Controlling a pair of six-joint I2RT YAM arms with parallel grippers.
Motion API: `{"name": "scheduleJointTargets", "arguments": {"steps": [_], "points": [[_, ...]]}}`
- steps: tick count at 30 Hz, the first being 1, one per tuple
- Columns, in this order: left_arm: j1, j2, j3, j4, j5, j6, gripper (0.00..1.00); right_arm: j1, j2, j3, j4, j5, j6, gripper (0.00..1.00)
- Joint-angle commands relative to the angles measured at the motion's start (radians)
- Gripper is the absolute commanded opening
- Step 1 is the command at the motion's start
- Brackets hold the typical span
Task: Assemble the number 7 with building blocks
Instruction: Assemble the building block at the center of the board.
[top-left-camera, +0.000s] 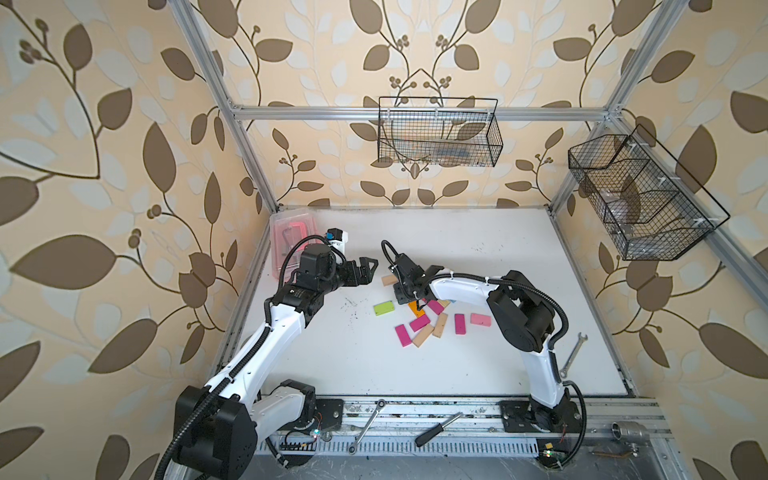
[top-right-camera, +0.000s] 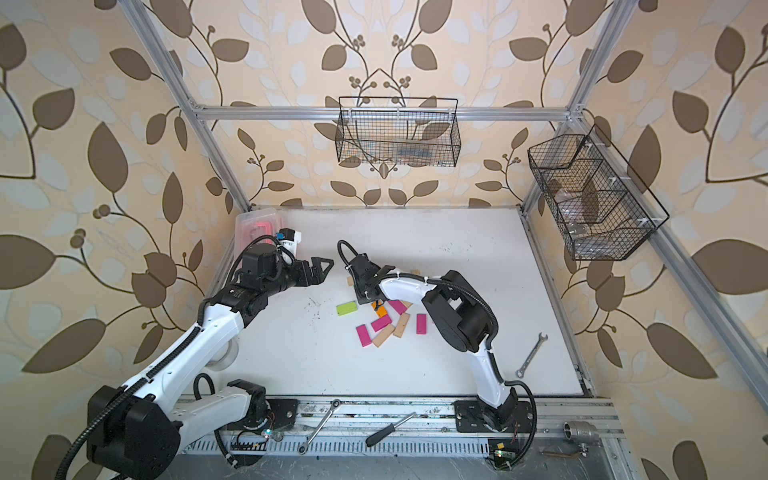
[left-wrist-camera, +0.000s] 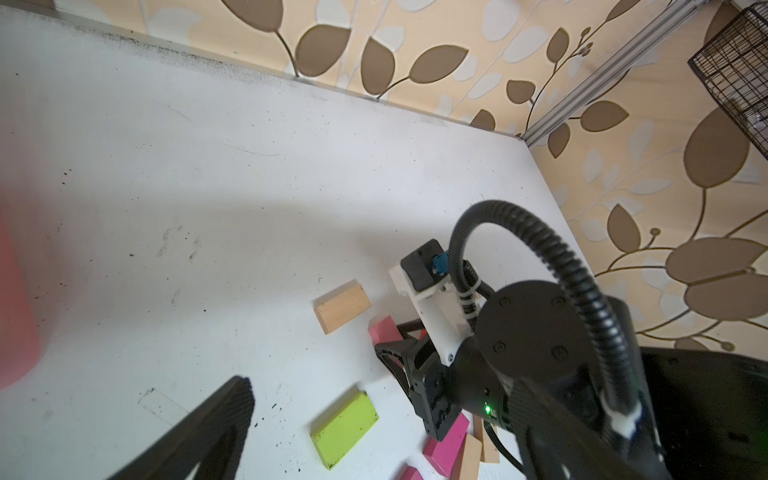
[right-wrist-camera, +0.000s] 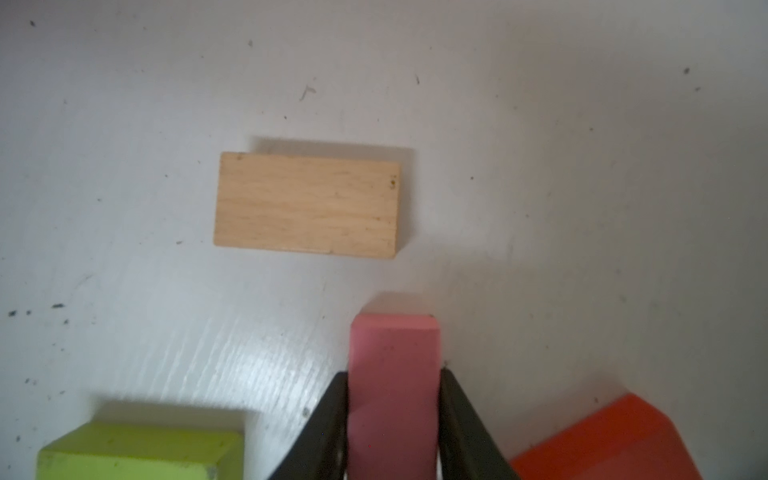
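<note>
Left jaws gape empty above the tabletop (top-left-camera: 498, 257). Past the green block (top-left-camera: 383, 308), right jaws pinch a pink block (right-wrist-camera: 394, 374) just short of the wooden block (top-left-camera: 390, 280). Held toward one end, it could swivel and knock that one askew.

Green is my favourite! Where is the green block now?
In both top views the lime green block lies flat on the white table, just left of the scattered pink and wood blocks, with a lone wood block beyond it.
</note>
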Motion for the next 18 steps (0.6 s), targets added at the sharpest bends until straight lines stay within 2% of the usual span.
{"name": "scheduleJointTargets", "arguments": {"steps": [1, 9, 12, 18], "points": [[-0.01, -0.001, -0.018, 0.049, 0.041, -0.025, 0.99, -0.064, 0.021, 0.058, -0.1, -0.123, -0.189, 0.32], [-0.01, 0.001, -0.037, 0.044, 0.051, -0.052, 0.99, -0.118, -0.012, 0.085, -0.161, -0.276, -0.533, 0.32], [-0.01, 0.0, -0.046, 0.038, 0.06, -0.065, 0.99, -0.118, -0.011, 0.084, -0.158, -0.307, -0.703, 0.25], [-0.012, -0.041, -0.055, -0.009, 0.054, -0.076, 0.99, -0.179, 0.014, 0.123, -0.122, -0.368, -0.934, 0.23]]}}
